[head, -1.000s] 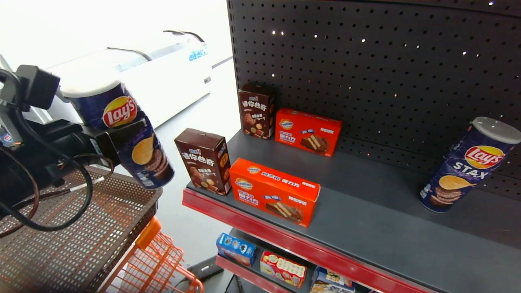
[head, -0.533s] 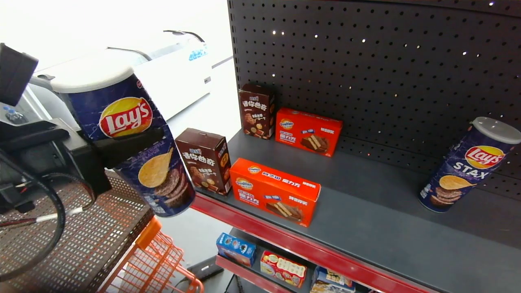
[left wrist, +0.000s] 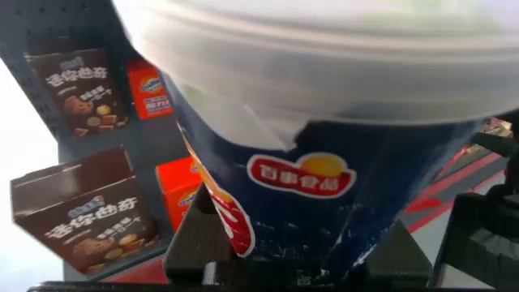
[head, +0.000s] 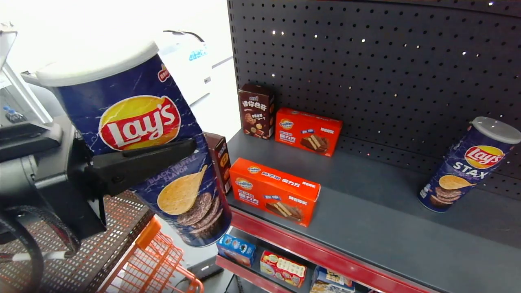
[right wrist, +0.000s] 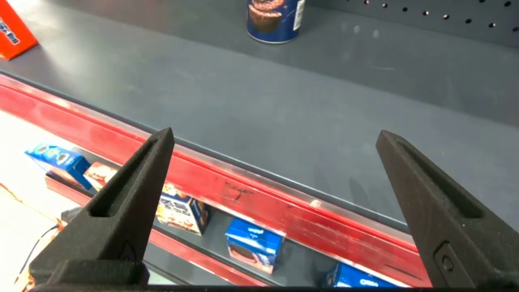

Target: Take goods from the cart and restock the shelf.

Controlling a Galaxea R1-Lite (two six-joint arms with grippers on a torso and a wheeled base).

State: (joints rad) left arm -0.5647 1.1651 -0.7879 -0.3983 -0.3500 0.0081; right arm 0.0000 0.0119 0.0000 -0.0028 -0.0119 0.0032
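Left gripper [head: 156, 156] pinches chip can [head: 134, 122] round middle. Over last second can rose from cart [head: 134, 260] and swung closer to shelf [head: 366, 219]; now tilted, just off shelf's left front edge. Carry under way, placing not yet done. Right gripper [right wrist: 276, 203] off shelf's front edge, jaws spread, empty.

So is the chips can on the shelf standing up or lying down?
Standing up: the chips can has its base on the shelf and its lid on top.
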